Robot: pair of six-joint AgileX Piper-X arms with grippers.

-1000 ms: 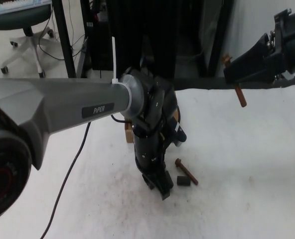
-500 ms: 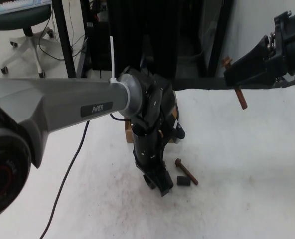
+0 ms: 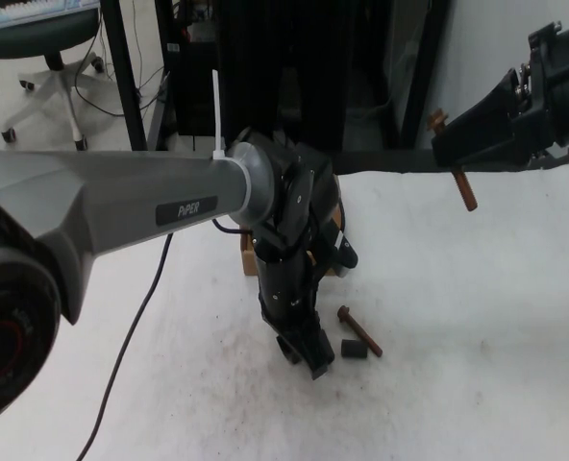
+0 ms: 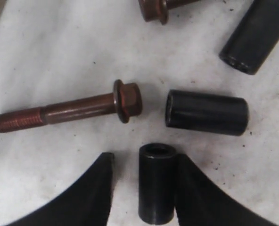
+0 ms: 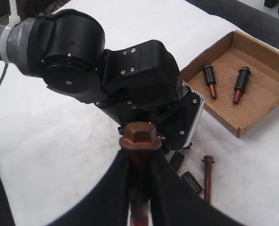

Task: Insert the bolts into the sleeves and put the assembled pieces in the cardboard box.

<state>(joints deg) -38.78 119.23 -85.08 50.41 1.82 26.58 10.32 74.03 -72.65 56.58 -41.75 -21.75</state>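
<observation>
Working at middle of tabletop (image 3: 457, 384), well off all edges; hovering left gripper (image 4: 145, 160) low, jaws spread; holding right gripper (image 5: 140, 159) above far edge toward right corner, jaws pinching bolt (image 5: 140, 135), shank hanging down; straddling sleeve (image 4: 157, 188) with left, long axis lying along fingers (image 4: 198, 200), touching one, just clear of other.

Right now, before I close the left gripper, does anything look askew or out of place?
Nothing spilled or damaged. The sleeve in the left gripper sits off-centre: against one finger, with a gap to the other.
</observation>
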